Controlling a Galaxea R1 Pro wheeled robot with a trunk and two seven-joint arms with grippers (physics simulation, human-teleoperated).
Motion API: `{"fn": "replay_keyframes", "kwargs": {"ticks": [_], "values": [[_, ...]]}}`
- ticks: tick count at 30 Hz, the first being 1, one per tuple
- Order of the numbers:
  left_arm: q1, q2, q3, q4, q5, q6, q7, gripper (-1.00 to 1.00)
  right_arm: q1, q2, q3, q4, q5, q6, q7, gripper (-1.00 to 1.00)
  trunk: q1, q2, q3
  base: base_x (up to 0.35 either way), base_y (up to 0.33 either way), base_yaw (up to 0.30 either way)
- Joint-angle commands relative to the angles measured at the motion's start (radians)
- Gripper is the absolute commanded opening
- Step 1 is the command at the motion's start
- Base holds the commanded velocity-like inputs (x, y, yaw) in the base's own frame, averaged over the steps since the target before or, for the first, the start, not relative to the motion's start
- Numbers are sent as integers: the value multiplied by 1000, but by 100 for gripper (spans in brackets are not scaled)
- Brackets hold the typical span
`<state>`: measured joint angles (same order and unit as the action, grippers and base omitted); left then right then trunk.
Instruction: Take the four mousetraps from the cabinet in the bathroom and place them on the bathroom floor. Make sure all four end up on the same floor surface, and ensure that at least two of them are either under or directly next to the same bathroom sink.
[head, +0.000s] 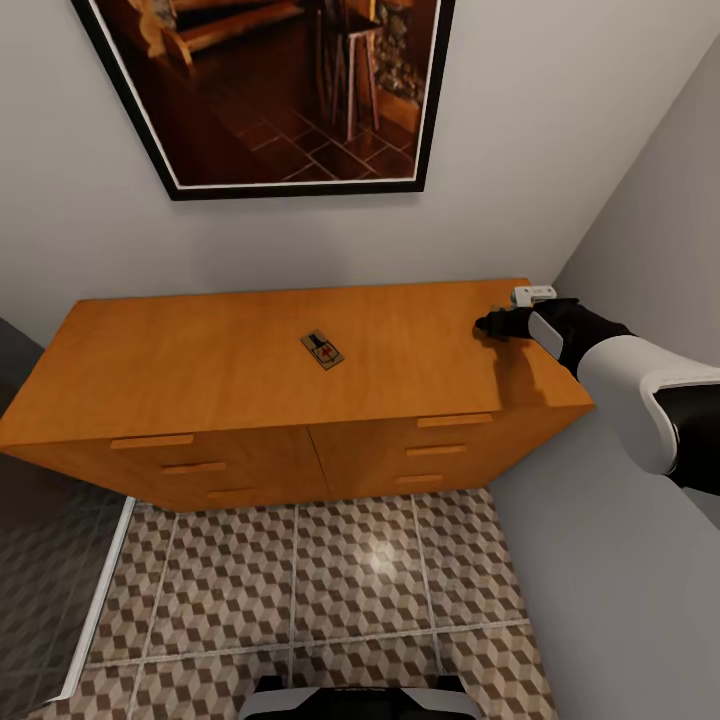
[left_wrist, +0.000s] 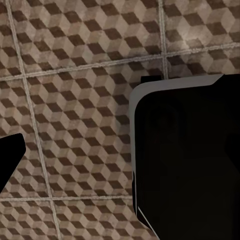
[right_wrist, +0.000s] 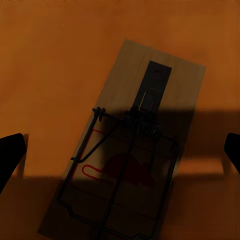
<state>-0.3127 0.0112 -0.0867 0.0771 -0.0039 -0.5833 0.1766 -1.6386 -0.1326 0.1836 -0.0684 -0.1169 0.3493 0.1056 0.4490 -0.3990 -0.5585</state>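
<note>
Fingertips of our right gripper (right_wrist: 122, 150) gape around a light, stiff, flat tan wooden mousetrap (right_wrist: 131, 145); we would pinch its board edges.

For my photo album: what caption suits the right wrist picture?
Open right gripper hovering over a mousetrap lying flat on the orange cabinet top.

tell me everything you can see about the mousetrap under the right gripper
The small flat rectangular tan wooden mousetrap lies flat on the orange-brown wooden cabinet top, set at a slant in the right wrist view. Dark metal wire forms a sprung bar frame with a coil across its middle, a dark metal strip runs toward one end, and a red mark sits on the board. The right gripper hangs above it with its dark fingers spread to either side, not touching; its shadow covers much of the board.
</note>
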Motion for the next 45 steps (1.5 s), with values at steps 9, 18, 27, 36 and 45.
{"fn": "replay_keyframes", "kwargs": {"ticks": [9,18,27,36,45], "values": [[-2,0,-8,4,-1,-6,7,100,5,-1,19,45,-8,5,2,-100,1,-1,-1,0,0,0],[-2,0,-8,4,-1,-6,7,100,5,-1,19,45,-8,5,3,-100,1,-1,-1,0,0,0],[-2,0,-8,4,-1,-6,7,100,5,-1,19,45,-8,5,2,-100,1,-1,-1,0,0,0],[-2,0,-8,4,-1,-6,7,100,5,-1,19,39,-7,5,1,-100,1,-1,-1,0,0,0],[-2,0,-8,4,-1,-6,7,100,5,0,20,20,-6,9,-2,-100,1,-1,-1,0,0,0]]}}
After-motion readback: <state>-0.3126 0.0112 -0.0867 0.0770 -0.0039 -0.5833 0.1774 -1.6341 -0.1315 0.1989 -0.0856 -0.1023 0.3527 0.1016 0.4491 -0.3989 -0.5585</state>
